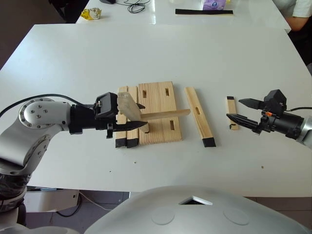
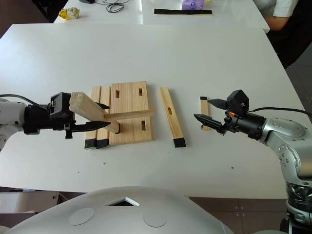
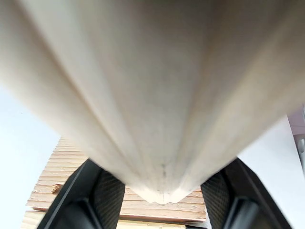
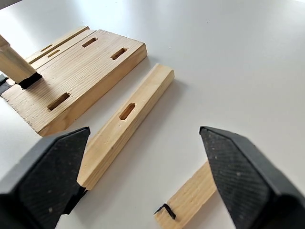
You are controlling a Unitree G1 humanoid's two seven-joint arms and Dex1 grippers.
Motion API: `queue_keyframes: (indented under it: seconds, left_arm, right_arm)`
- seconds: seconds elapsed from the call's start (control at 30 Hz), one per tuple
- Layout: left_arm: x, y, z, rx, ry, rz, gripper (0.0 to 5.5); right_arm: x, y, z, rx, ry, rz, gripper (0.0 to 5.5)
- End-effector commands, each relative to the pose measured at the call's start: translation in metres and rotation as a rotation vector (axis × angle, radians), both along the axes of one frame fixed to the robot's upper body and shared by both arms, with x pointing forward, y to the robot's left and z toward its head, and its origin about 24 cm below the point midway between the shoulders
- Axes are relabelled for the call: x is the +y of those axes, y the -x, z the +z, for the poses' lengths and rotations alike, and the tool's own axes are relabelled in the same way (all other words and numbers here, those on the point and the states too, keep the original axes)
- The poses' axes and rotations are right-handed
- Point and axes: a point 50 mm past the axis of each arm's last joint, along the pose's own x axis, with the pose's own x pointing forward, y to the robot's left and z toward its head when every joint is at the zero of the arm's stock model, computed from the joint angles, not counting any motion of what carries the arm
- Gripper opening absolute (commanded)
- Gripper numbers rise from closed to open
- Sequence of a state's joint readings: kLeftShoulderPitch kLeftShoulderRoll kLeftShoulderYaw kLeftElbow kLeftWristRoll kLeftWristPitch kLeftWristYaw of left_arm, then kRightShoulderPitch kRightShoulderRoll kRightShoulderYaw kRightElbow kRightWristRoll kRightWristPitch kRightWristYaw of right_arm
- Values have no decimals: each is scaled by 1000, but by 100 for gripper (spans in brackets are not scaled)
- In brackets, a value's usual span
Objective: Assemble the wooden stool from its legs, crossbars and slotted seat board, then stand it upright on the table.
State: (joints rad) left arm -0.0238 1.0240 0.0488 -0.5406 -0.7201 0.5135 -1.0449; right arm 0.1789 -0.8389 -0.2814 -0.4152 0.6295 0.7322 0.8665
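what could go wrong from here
The left gripper holds the leg tilted, its black end on the seat board; it could skid or miss a slot. The right gripper, jaws open over the short crossbar, might nudge it away.

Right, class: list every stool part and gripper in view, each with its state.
seat board: flat, visible slots empty.
held leg: tilted, black end on the seat board.
thin crossbar: raised above the seat board.
two legs: flat beside the seat board.
slotted leg: flat, unattached.
short crossbar: flat, unattached.
left gripper: shut on held leg.
right gripper: open, empty.
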Motion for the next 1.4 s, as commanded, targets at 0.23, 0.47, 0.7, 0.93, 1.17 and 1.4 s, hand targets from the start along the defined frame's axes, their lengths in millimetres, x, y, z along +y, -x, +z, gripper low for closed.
queue_keyframes:
  seconds: [0.23,0.47,0.7,0.93,1.17,1.4]
  left_arm:
    - [-2,12,-30,42,-106,-5,205]
    - [-5,28,-43,19,-118,-33,205]
    - [-6,22,-41,72,-68,2,205]
    - [-5,13,-45,97,-61,37,205]
    - [-8,17,-55,43,-112,-5,205]
    - [-9,23,-62,21,-127,-22,205]
  right_arm:
    - [0,-3,5,-23,8,3,426]
    - [0,-4,5,-20,8,12,426]
    - [2,-6,5,-15,10,23,426]
    - [6,-5,2,-11,12,34,426]
    - [5,-6,2,-14,11,35,426]
    - [6,-7,3,-12,11,41,426]
